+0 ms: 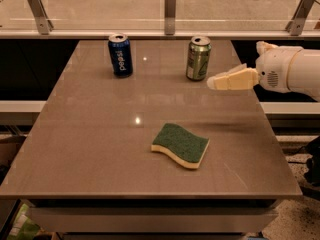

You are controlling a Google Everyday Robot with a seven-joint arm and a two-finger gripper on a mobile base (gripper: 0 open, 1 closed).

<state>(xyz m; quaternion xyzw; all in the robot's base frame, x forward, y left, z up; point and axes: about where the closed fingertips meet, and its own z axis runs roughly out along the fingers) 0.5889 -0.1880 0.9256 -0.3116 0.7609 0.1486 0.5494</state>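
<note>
Finds the gripper (212, 82) over the right part of the table (100, 149), just beside the green can (198, 58) but apart from it. Cannot tell whether spread or pressed together. Reaches in level from the right, tip pointing left. Keeps both cans, green and blue can (120, 54), upright at the back, sponge (180, 145) flat in front, probably for free reach.

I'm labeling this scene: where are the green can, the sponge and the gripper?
green can (198, 59), camera view, middle of its side.
sponge (181, 143), camera view, green top face.
gripper (214, 82), camera view, its tip, just right of the green can.
</note>
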